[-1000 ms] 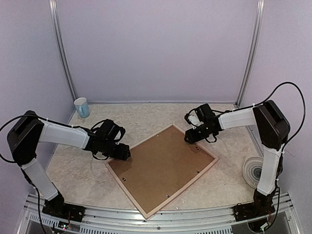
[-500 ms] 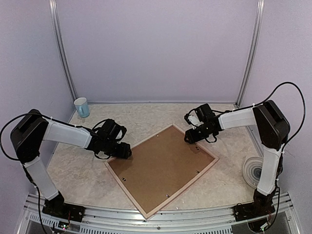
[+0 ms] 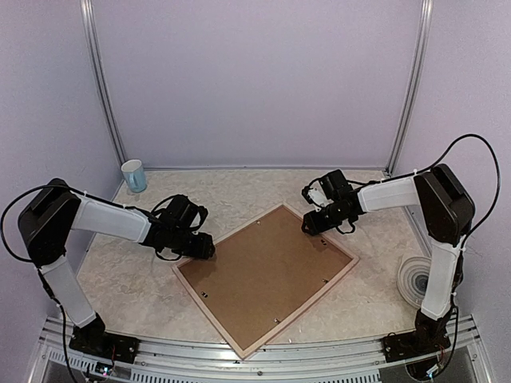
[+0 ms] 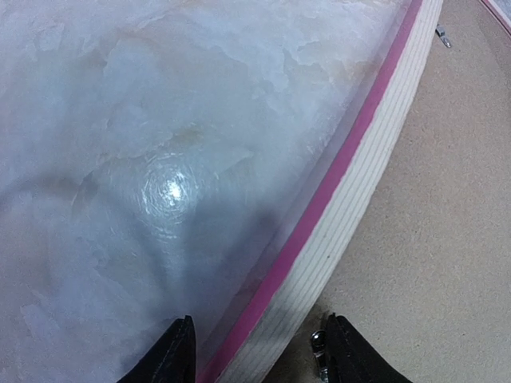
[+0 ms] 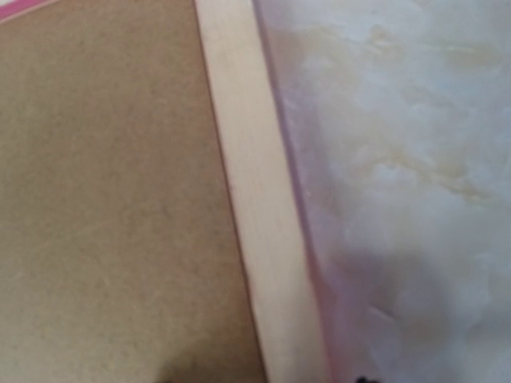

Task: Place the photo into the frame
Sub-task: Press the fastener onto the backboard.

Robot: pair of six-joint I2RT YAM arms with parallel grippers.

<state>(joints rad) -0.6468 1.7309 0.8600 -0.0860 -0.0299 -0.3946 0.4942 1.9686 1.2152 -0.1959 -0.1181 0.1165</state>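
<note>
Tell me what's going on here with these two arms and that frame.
The large thin-railed picture frame, pink front and pale wood sides, lies face down on the marbled table, brown backing board up. The left gripper straddles the rail at its left corner, one finger either side; whether it pinches is unclear. The right gripper sits low at the far right rail. No photo shows in any view.

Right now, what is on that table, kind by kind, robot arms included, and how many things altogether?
Picture frame: 1
Brown backing board, lying in the frame: 1
Cup: 1
Round white object, too small to identify: 1
Robot arms: 2, left arm and right arm
Total: 6
</note>
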